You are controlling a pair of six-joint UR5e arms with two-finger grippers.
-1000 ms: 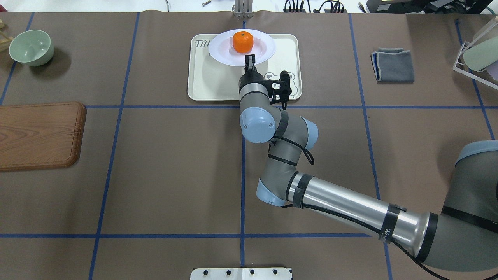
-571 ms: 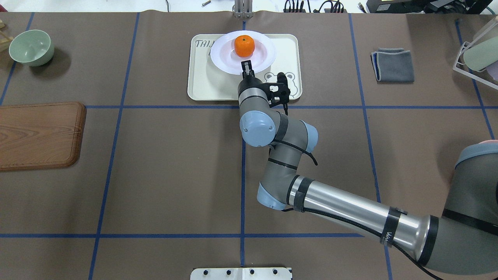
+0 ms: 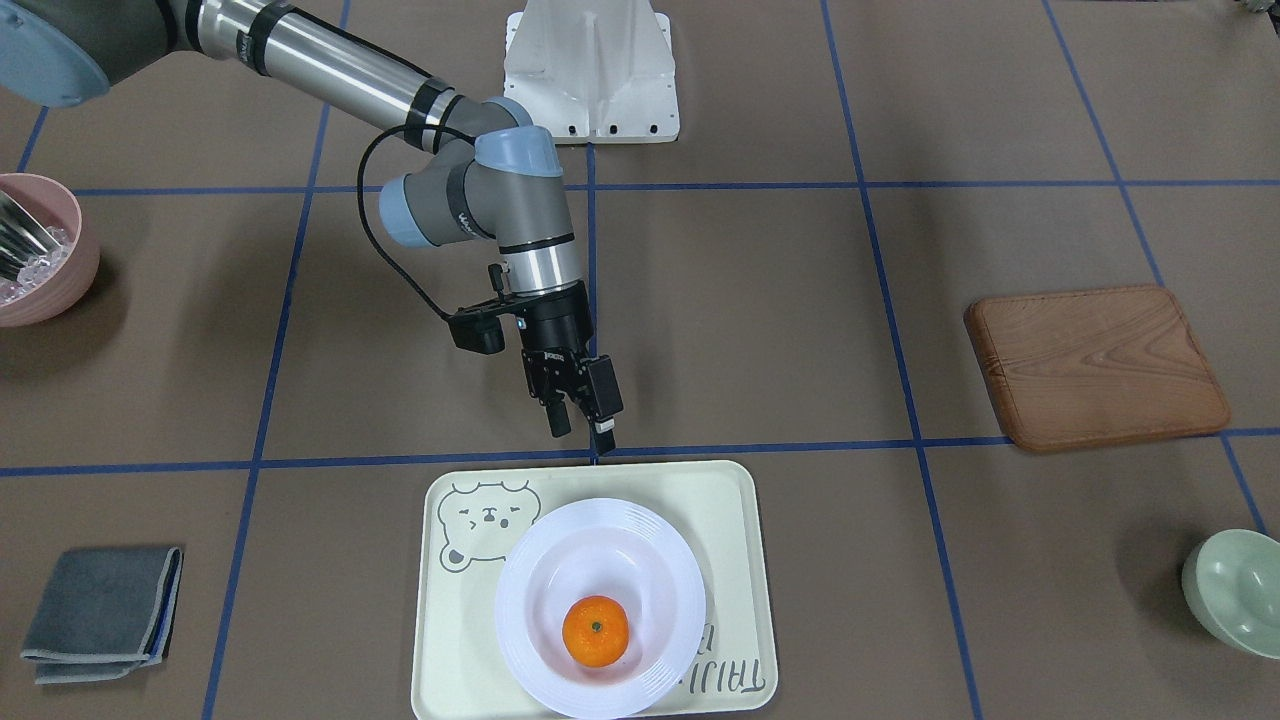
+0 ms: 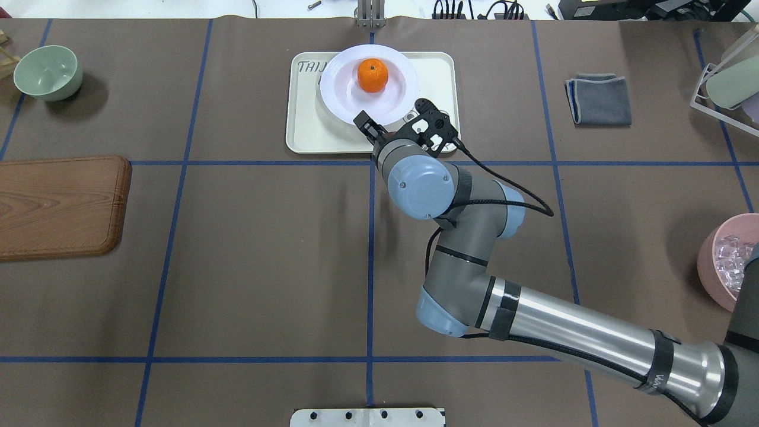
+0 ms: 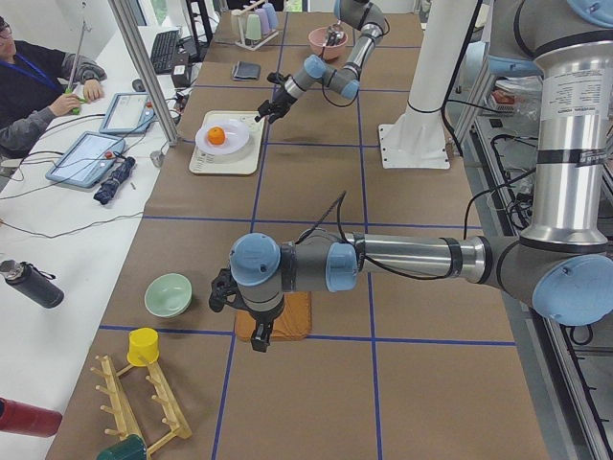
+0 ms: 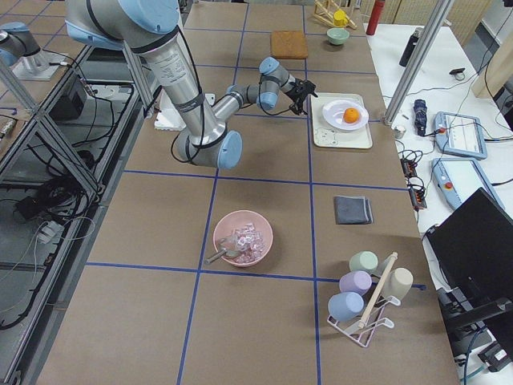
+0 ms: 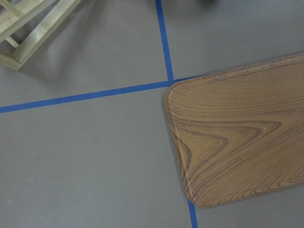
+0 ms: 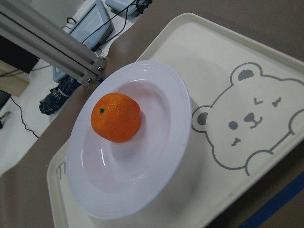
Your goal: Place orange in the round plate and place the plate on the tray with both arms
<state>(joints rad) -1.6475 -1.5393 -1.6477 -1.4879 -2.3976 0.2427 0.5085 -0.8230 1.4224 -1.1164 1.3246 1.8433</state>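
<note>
The orange (image 3: 595, 630) (image 4: 372, 75) (image 8: 116, 117) lies in the white round plate (image 3: 520, 600) (image 4: 338, 89) (image 8: 175, 109). The plate rests on the cream bear tray (image 3: 730, 520) (image 4: 302, 130) (image 8: 213, 66). My right gripper (image 3: 581, 432) (image 4: 363, 123) hangs open and empty over the tray's robot-side edge, clear of the plate rim. My left gripper (image 5: 259, 335) shows only in the exterior left view, pointing down beside the wooden board; I cannot tell whether it is open or shut. The left wrist view shows no fingers.
A brown wooden board (image 4: 59, 204) (image 7: 237, 142) lies at the left with a green bowl (image 4: 47, 71) beyond it. On the right are a folded grey cloth (image 4: 599, 98), a pink bowl (image 4: 726, 261) and a cup rack (image 4: 726, 83).
The right gripper held the plate's near rim, set the plate down on the tray, let go, and drew back toward the robot while turning its wrist.
</note>
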